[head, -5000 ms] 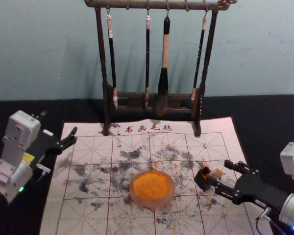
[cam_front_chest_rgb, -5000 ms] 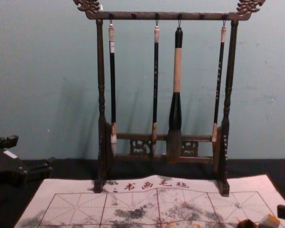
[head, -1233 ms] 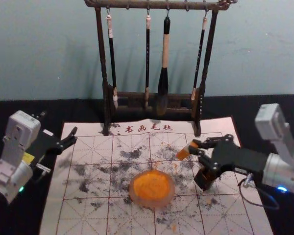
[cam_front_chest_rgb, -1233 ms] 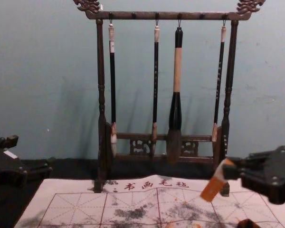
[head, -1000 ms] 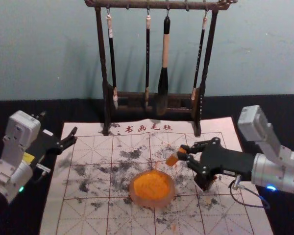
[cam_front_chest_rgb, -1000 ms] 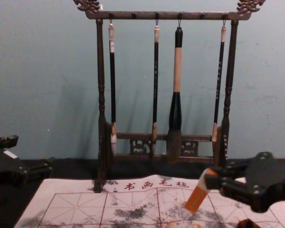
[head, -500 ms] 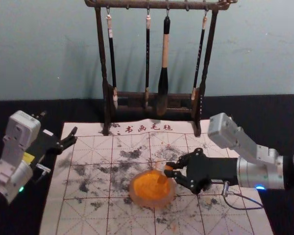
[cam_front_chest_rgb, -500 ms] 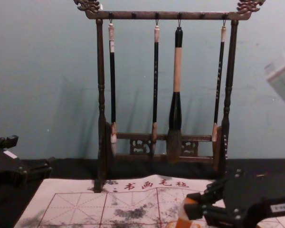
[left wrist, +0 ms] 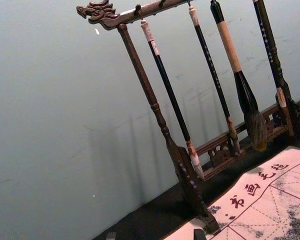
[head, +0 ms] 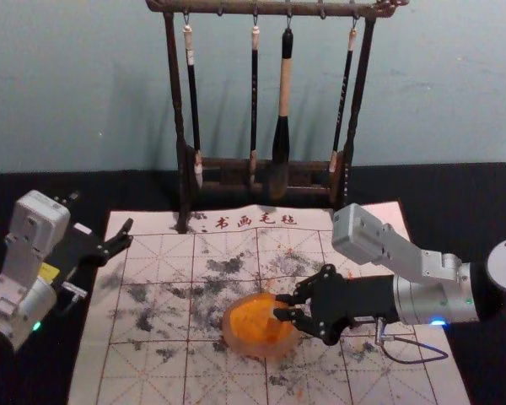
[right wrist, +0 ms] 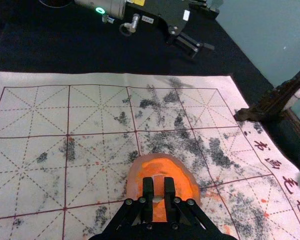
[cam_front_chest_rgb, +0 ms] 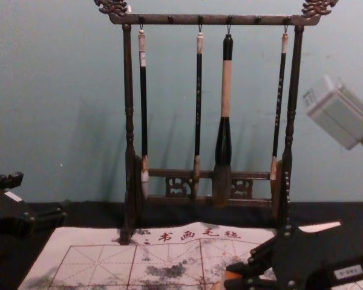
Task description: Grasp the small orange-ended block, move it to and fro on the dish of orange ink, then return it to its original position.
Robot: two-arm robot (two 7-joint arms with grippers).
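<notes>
My right gripper [head: 282,307] extends in from 3 o'clock, its two black fingers closed against opposite sides of the small orange block with a pale section [right wrist: 158,186]. The block is located above the 2 o'clock portion of the round, translucent pinkish dish of orange ink [head: 260,349]. Block contact with the ink: cannot be determined. In the right wrist view, the long axis runs in line with my fingers; the orange portion points outward, toward the dish, with the pale section nearer my palm. Exact tilt: cannot be determined. The dish rests on a white, red-gridded mat [head: 152,371]. Beyond, at 12 o'clock: a dark wooden stand [head: 174,93] with hanging brushes [head: 284,80]. My left gripper [head: 101,216] is parked at 10 o'clock, fingers spread.
</notes>
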